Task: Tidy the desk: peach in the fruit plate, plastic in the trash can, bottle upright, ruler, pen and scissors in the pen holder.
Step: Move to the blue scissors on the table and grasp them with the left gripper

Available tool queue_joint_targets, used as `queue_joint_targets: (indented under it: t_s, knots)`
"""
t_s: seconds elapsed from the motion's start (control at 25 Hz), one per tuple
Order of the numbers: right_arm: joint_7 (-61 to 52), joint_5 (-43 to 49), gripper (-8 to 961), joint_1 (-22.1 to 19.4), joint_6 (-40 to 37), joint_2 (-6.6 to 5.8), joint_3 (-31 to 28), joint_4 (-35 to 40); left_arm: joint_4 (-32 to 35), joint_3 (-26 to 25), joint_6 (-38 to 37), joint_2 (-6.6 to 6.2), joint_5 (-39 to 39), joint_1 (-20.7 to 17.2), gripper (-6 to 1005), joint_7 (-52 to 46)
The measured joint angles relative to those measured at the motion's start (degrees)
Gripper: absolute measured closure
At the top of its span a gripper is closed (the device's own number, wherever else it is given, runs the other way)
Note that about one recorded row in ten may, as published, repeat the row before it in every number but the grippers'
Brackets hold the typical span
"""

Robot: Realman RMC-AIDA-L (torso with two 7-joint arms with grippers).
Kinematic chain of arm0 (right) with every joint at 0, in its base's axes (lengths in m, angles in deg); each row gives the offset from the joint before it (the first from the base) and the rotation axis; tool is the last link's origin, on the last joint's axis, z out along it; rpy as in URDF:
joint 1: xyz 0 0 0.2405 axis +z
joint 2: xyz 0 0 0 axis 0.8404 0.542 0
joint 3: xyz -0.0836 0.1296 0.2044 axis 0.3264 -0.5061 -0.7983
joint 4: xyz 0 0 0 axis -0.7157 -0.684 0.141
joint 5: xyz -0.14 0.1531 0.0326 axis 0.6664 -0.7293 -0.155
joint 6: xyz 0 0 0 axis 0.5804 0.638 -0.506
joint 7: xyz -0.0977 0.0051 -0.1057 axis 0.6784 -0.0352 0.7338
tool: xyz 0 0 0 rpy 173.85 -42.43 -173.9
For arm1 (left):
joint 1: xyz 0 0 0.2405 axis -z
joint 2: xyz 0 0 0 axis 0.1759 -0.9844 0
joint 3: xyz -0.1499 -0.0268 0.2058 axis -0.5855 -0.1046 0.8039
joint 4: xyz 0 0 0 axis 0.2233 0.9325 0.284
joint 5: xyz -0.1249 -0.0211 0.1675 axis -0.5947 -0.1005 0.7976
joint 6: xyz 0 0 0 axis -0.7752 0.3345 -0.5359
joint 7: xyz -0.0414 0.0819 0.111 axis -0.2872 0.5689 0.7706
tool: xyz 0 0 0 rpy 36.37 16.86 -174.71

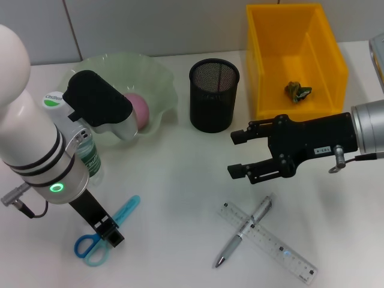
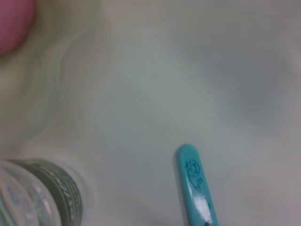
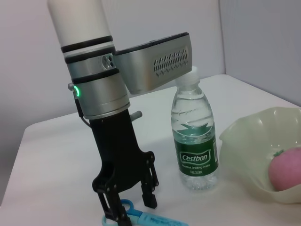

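Note:
My left gripper (image 1: 107, 231) points down at the blue scissors (image 1: 123, 216) near the table's front left, open, its fingers (image 3: 149, 197) straddling the handle end (image 3: 141, 217). The scissors' teal tip (image 2: 195, 188) shows in the left wrist view. Just behind that arm the bottle (image 1: 90, 157) stands upright. A pink peach (image 1: 139, 109) lies in the pale green fruit plate (image 1: 159, 78). My right gripper (image 1: 235, 153) hovers open and empty in front of the black mesh pen holder (image 1: 214, 95). A silver pen (image 1: 246, 231) lies across the clear ruler (image 1: 282, 249). Crumpled plastic (image 1: 298, 91) sits in the yellow trash can (image 1: 259, 72).
The pen holder stands between the fruit plate and the yellow trash can at the back. In the right wrist view, the bottle (image 3: 195, 141) stands between my left arm and the plate (image 3: 254, 150). A light object (image 1: 378, 57) shows at the right edge.

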Motion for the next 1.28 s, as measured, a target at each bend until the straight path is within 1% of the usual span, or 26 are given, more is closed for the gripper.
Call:
queue_joint_targets:
  t_s: [0.32, 0.64, 0.92, 1.28]
  knots:
    - [0.0, 0.0, 185, 0.1, 0.0, 0.07, 0.0, 0.0, -2.5, 0.0, 0.1, 0.06, 0.0, 1.2, 402, 0.4]
    - [0.1, 0.0, 185, 0.1, 0.0, 0.07, 0.0, 0.0, -2.7, 0.0, 0.1, 0.09, 0.0, 1.4, 402, 0.5]
    - [0.1, 0.0, 185, 0.2, 0.0, 0.07, 0.0, 0.0, -2.8, 0.0, 0.2, 0.09, 0.1, 1.7, 461, 0.6]
    - [0.1, 0.0, 185, 0.4, 0.0, 0.15, 0.1, 0.0, -2.9, 0.0, 0.2, 0.09, 0.2, 1.8, 495, 0.7]
